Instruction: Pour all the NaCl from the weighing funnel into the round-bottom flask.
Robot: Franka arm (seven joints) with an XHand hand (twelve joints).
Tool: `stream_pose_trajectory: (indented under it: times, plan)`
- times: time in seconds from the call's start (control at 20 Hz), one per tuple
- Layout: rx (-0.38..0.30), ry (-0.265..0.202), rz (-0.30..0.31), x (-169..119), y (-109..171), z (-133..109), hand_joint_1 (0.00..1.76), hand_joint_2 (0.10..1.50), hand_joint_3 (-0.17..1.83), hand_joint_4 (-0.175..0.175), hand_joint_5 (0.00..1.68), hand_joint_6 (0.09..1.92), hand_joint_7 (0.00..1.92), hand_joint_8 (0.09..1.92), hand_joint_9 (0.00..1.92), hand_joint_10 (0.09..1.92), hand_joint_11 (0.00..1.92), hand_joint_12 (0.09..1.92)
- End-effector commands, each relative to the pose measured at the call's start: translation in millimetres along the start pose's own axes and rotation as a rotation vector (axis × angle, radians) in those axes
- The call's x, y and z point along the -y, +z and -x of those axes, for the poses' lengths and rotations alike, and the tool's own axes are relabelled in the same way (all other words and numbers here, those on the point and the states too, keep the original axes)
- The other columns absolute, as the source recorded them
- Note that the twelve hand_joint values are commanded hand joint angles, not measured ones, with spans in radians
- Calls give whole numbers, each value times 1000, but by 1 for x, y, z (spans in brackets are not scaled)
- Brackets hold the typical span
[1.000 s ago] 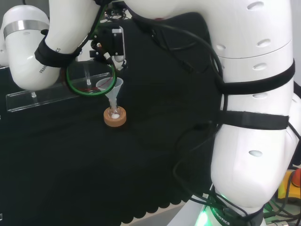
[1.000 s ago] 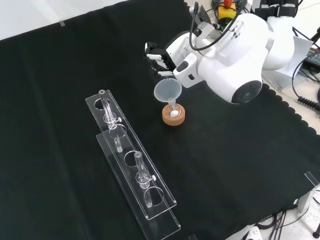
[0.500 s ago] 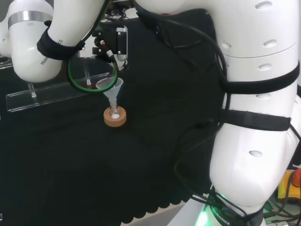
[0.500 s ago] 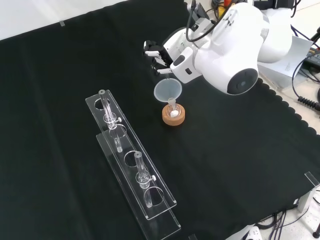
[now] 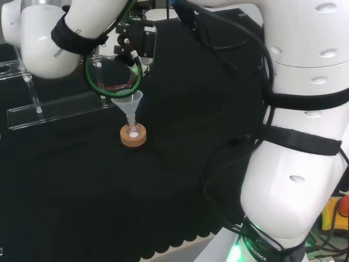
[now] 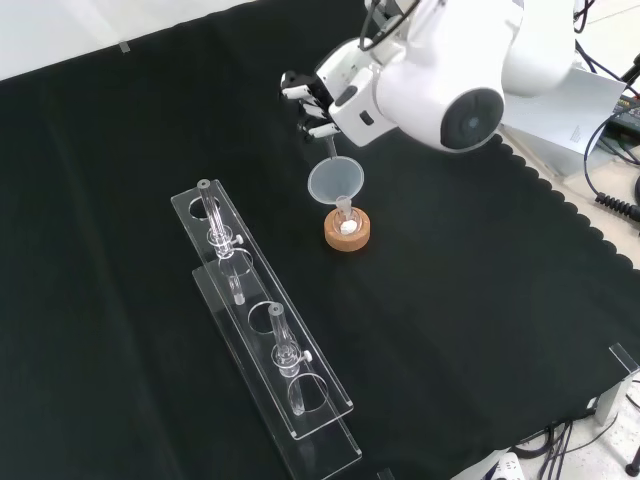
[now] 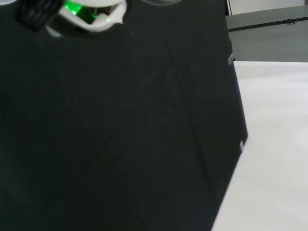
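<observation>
Cork, a small tan ring (image 6: 347, 233), sits just right of centre in the front view and holds a small round-bottom flask (image 6: 346, 226) with a little white powder at its bottom. A clear funnel (image 6: 335, 181) stands in the flask's neck, its wide mouth open to the upper left.

Above it, near the top centre of the front view, the black and white hand (image 6: 308, 100) hangs under a big white arm link (image 6: 450, 70). Its fingers (image 6: 300, 92) are curled. A thin clear stem runs down from them toward the funnel's rim, which I take to be the weighing funnel (image 6: 329, 147); whether the fingers actually pinch it, I cannot tell for sure. In the head view the hand (image 5: 137, 46) is at the upper left, above the funnel (image 5: 128, 103) and the cork ring (image 5: 133, 135).

What could go wrong, as I judge it: the standing funnel is only resting in a narrow neck, so a nudge from the hand or the stem could tip it or knock the flask off its ring. If the stem's tip sits outside the rim, salt would fall on the black cloth (image 6: 480, 300). Grains may also cling inside the clear ware and stay behind.

Counting in the front view: one cork ring, one flask, one standing funnel, one hand. At the lower left lies one long clear rack with two tiers, with two glass tubes standing upright in it.
</observation>
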State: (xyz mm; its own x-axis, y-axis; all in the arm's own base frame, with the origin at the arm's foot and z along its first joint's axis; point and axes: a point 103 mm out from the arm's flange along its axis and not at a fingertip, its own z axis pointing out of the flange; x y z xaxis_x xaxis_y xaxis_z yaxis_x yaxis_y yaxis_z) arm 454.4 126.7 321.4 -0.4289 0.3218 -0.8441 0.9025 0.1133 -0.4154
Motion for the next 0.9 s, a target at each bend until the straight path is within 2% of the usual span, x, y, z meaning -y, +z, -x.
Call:
stream_pose_trajectory:
  times: [0.05,0.55,0.9]
  plan:
    - [-125,-1,20,2,16,7,1121,686,601,175,1280,637,1381,260,1489,87,1054,885]
    - [-280,11,30,4,43,16,1121,686,603,175,1278,641,1382,257,1491,87,1078,880]
    - [-447,26,35,5,66,24,1121,686,603,175,1278,642,1383,255,1492,87,1086,873]
